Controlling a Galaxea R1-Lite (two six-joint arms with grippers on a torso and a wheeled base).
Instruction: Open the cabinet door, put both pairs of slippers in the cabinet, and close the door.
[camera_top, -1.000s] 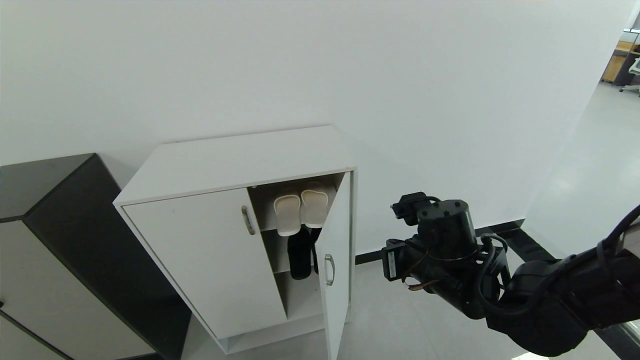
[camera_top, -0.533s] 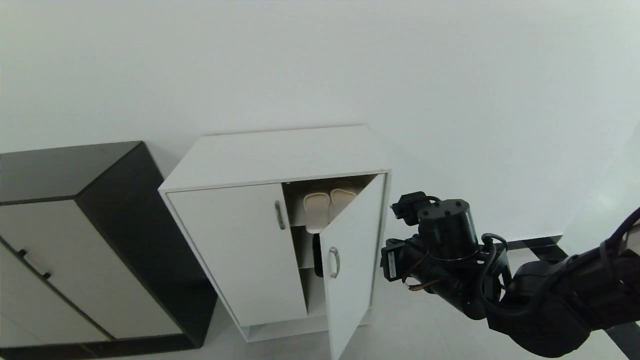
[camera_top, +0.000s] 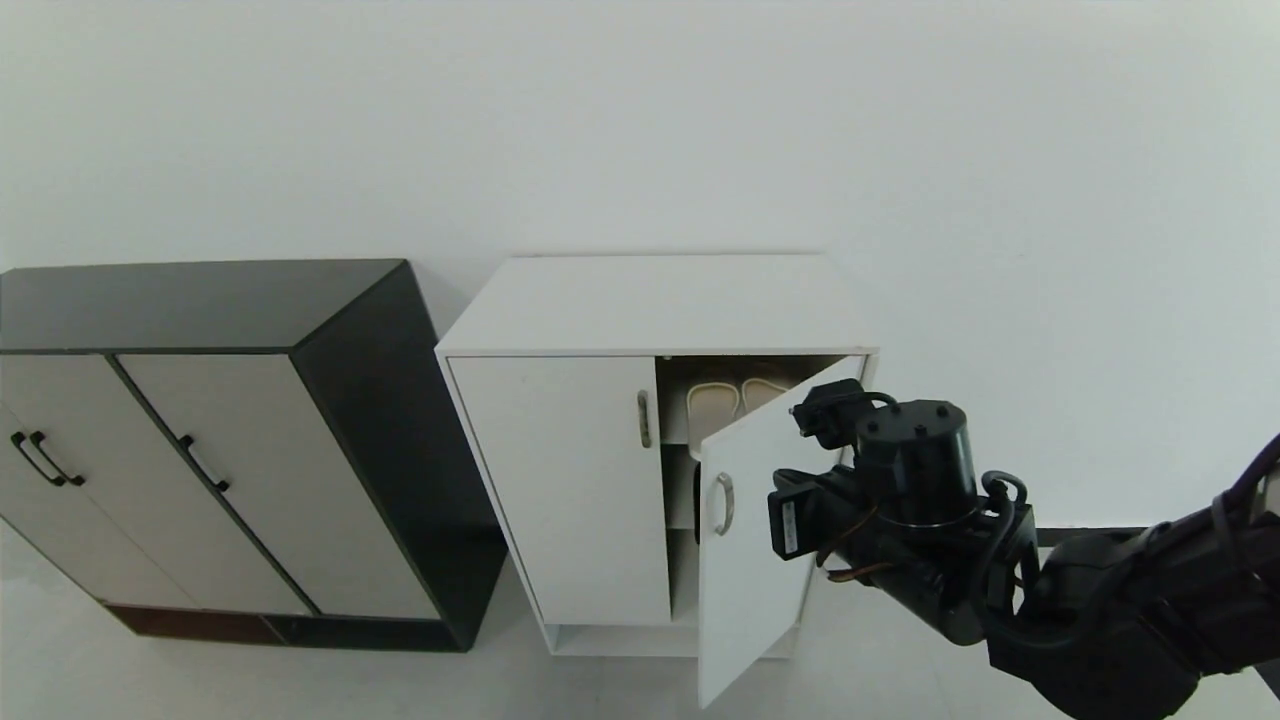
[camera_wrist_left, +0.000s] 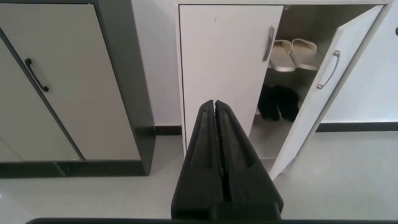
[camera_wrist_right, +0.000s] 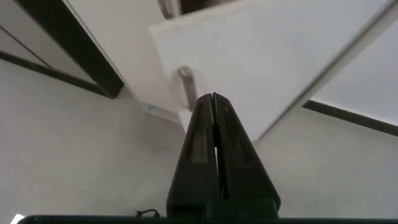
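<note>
Hanging half-open, cabinet door near right end effector, pinched together; left end effector likewise together.

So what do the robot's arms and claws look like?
The right arm is chunky and black, with a round drum joint, looping black cables and a white label. The left claw and right claw are black, tapered wedges.

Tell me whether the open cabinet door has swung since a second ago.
Yes. Though the camera turned, the open door has swung toward shut: its gap to the closed left door is narrower.
</note>
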